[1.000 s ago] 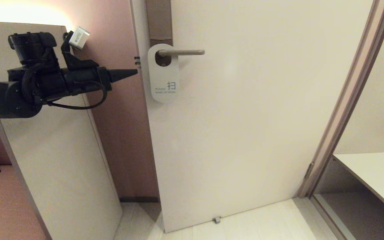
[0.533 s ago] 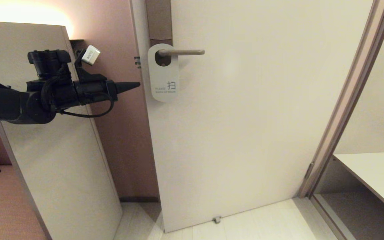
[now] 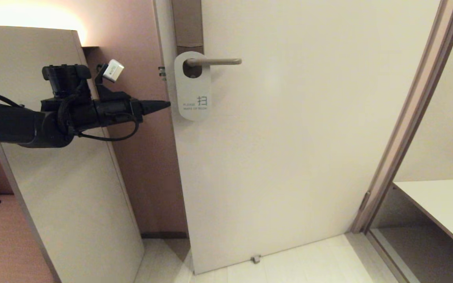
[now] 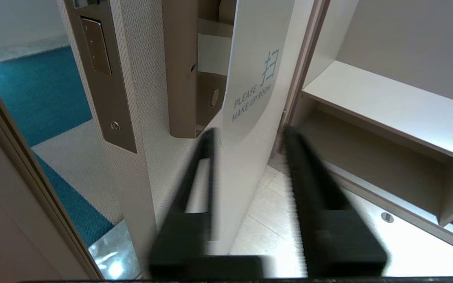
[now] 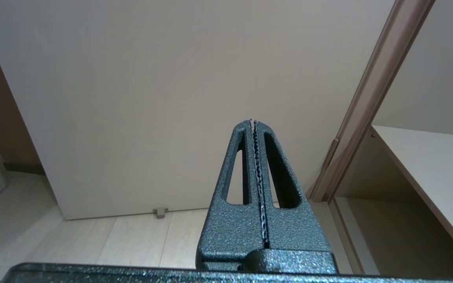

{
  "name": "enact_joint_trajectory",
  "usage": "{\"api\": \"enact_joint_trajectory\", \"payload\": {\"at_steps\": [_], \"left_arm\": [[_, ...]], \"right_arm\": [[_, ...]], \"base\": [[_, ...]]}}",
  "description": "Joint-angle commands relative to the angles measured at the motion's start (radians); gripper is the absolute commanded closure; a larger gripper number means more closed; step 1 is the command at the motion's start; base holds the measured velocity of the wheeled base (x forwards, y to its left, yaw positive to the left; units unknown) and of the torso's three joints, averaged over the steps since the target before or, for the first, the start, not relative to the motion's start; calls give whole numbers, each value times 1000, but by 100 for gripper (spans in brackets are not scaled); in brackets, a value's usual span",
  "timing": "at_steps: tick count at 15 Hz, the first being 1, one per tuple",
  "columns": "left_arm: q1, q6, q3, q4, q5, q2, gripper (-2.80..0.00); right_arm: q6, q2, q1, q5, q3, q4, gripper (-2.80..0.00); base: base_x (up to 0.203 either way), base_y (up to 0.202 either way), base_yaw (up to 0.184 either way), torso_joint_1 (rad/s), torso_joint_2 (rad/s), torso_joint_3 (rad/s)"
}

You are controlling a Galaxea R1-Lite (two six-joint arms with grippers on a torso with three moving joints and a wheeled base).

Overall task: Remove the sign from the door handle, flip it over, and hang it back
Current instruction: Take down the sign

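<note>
A white door sign (image 3: pixel 192 84) printed "PLEASE MAKE UP ROOM" hangs by its hole on the grey lever handle (image 3: pixel 214 61) of the white door (image 3: pixel 289 137). My left gripper (image 3: pixel 167 104) is level with the sign's lower part, just to its left at the door's edge. In the left wrist view the left gripper (image 4: pixel 248 135) is open, and the sign (image 4: pixel 258 70) hangs just beyond the fingertips, its lower end near the gap. My right gripper (image 5: pixel 253 120) is shut and empty, facing the lower door, outside the head view.
A tall pale panel (image 3: pixel 53 177) leans at the left under my left arm. The door frame (image 3: pixel 407 118) and a low shelf (image 3: pixel 439 204) are at the right. A door stop (image 3: pixel 255 259) sits on the floor. The latch plate (image 4: pixel 96 51) is on the door's edge.
My left arm has moved down and to the right, bringing its fingertips closer to the sign's lower part. The sign and the handle have not moved.
</note>
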Motion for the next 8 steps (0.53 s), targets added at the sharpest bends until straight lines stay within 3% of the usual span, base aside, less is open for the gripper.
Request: {"api": "enact_joint_trajectory", "payload": {"at_steps": [1,8], "left_arm": [[-3,1,-2,-3,-7,0,-280],[-26,-7,-68,-21,-10,5,-280]], "right_arm": [[-1,1,0,1,0,0,0],[-1,1,0,1,0,0,0]], "base": [[0,0,0,0,0,0],[0,0,0,0,0,0]]}}
